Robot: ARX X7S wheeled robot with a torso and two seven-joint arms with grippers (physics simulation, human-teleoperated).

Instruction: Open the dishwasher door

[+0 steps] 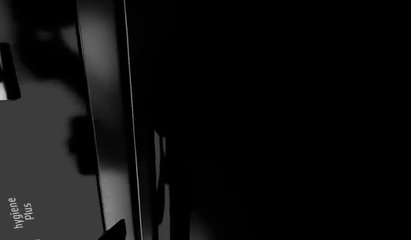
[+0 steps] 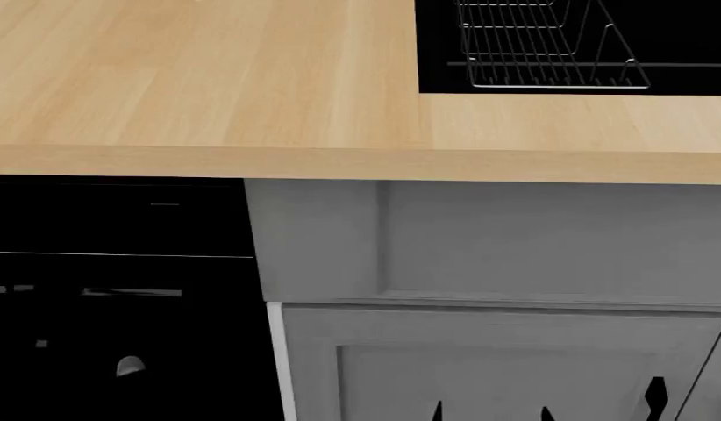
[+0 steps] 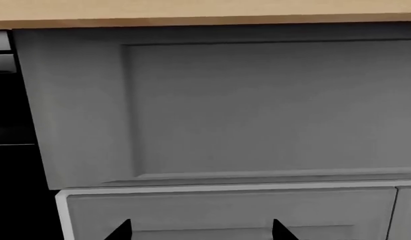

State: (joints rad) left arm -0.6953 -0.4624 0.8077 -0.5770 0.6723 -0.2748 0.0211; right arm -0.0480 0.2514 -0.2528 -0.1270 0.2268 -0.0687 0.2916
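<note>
The dishwasher door [image 2: 115, 333] is the glossy black panel under the counter at the lower left of the head view, with a fine seam line [image 2: 115, 255] and a faint grey bar handle [image 2: 132, 292]. The left wrist view is pressed close to it. It shows a grey strip [image 1: 102, 100], a panel printed "hygiene plus" [image 1: 22, 212] and black surface [image 1: 272, 120]. My left gripper shows only as one dark fingertip [image 1: 116, 230]; the other is lost in the dark. My right gripper [image 3: 200, 231] is open and empty, facing the grey cabinet [image 3: 259, 110]; it also shows in the head view [image 2: 492, 412].
A wooden countertop [image 2: 196, 79] overhangs the door and cabinets. A black sink [image 2: 688, 35] with a wire rack [image 2: 548, 44] is set in it at the back right. Grey panelled cabinet fronts [image 2: 489, 237] fill the right side beside the door, whose edge shows in the right wrist view [image 3: 12, 190].
</note>
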